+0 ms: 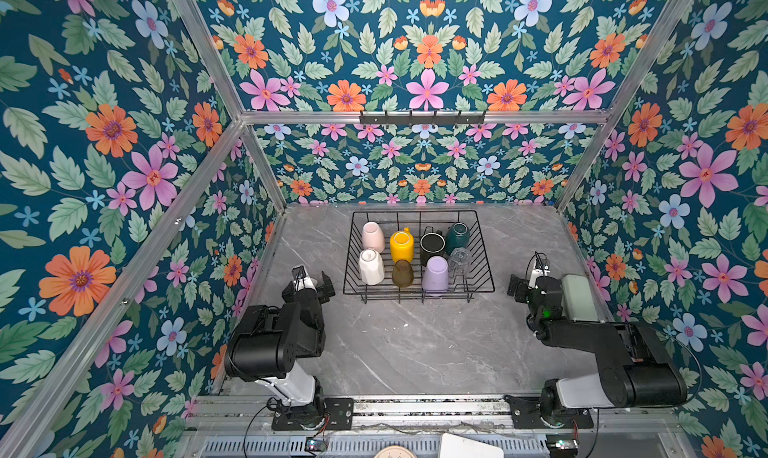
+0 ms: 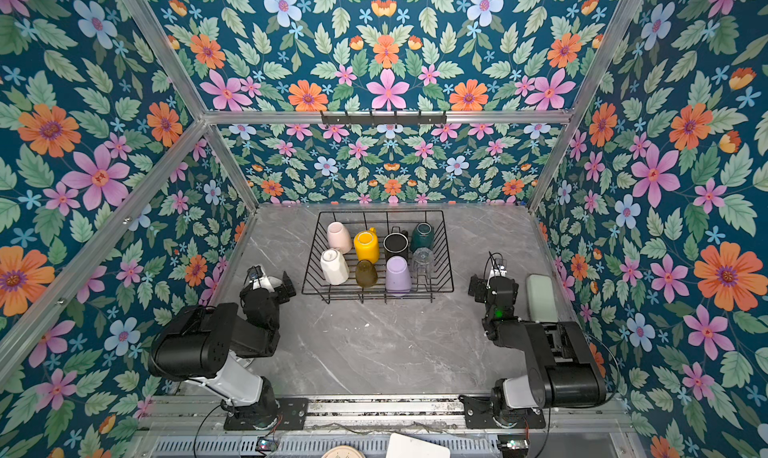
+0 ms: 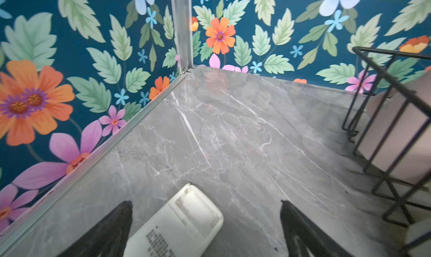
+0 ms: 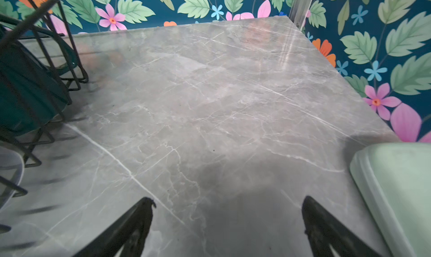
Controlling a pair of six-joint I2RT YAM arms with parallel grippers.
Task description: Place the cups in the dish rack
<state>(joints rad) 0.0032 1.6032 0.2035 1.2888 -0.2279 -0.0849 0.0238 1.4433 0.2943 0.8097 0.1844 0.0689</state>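
Grey marble table, floral walls all round. Dish rack sits at 12 o'clock on the table, centred, well apart from both arms.

All eight cups are inside the rack, upside down or tipped, two rows of four.
Far row, 9 to 3 o'clock: pale pink mug, yellow mug, black mug, dark green mug.
Near row: white mug, amber-brown glass, lavender tumbler, clear glass just below the dark green mug, touching or nearly so; can't tell.

Pale green box lies at 3 o'clock by the right wall, just beside the right arm. White flat device lies on the table under the left gripper, label text too small to read.

Left gripper at 9 o'clock of the rack, near its near-left corner, fingers spread wide, nothing between them but the white device below.

Right gripper at 3 o'clock of the rack, fingers spread wide over bare marble, holding nothing.
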